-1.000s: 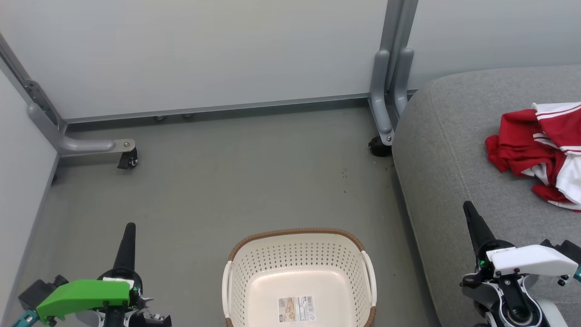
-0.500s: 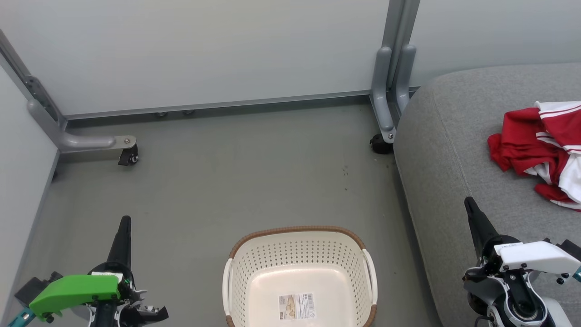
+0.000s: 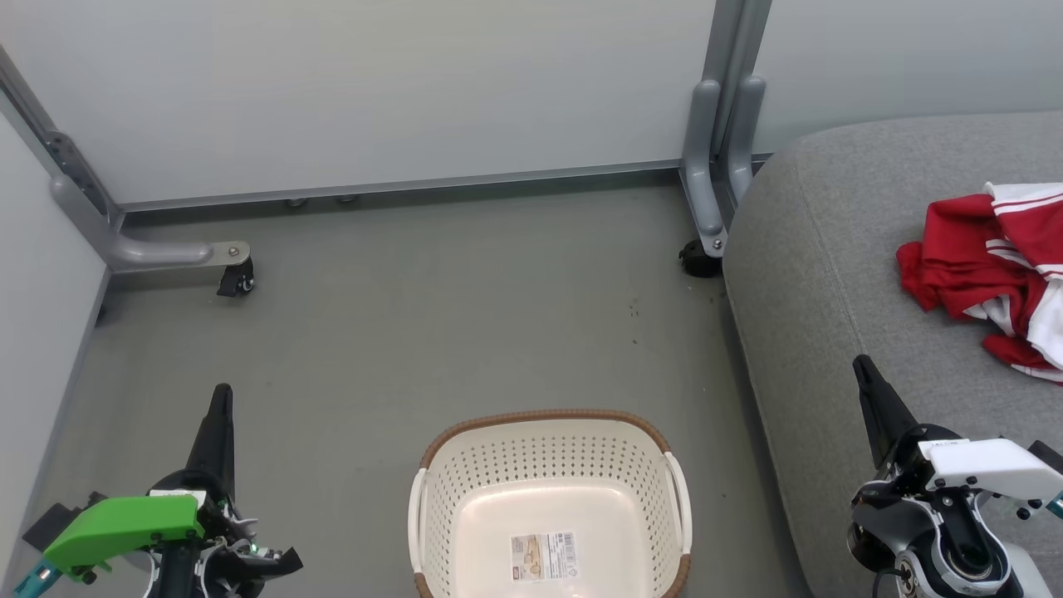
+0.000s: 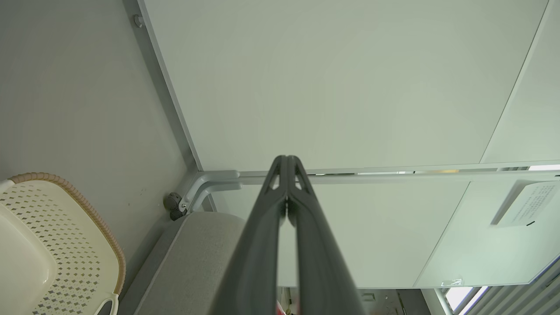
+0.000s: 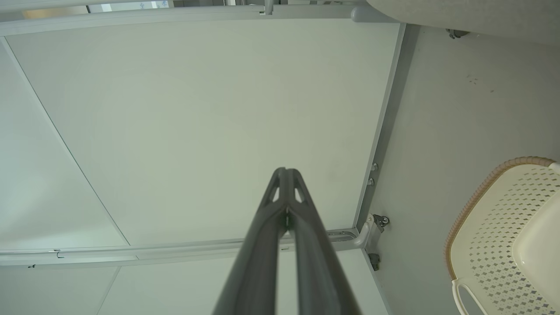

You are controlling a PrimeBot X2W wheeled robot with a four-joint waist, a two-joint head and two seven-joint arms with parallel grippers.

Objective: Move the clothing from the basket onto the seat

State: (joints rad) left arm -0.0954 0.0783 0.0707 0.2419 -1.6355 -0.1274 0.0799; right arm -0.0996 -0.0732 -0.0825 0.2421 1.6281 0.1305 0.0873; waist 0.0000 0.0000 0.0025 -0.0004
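Closest in, at the bottom of the head view: left gripper [image 3: 220,399] low on the left, right gripper [image 3: 865,375] low on the right, each with both dark fingers pressed flat together and pinching nothing. Same story in both wrist views, tips meeting with no gap. Between the two, on the grey floor [image 3: 465,316]: basket [image 3: 541,414], upright, bare inside apart from a paper label [image 3: 542,558] on the bottom, though cut by the lower edge, so hard to vouch for its nearest strip. Just right of the basket, behind the right gripper as seen from the head: seat [image 3: 822,249], rounded corner close to a caster [image 3: 700,259] of the partition frame. Farther along, ahead and to the right of the right fingertips, well apart from them: clothing [image 3: 963,257], a crumpled red and white heap lying on the seat, running off the right edge, so no telling its long axis for sure. Plainly nearer the right arm than the left, with the basket in between. Farthest back: pale partition [image 3: 374,83]. Looks like a finished job, judging by the bare basket. For any further tidying: reach forward and rightward with the right arm, fingers spread first.
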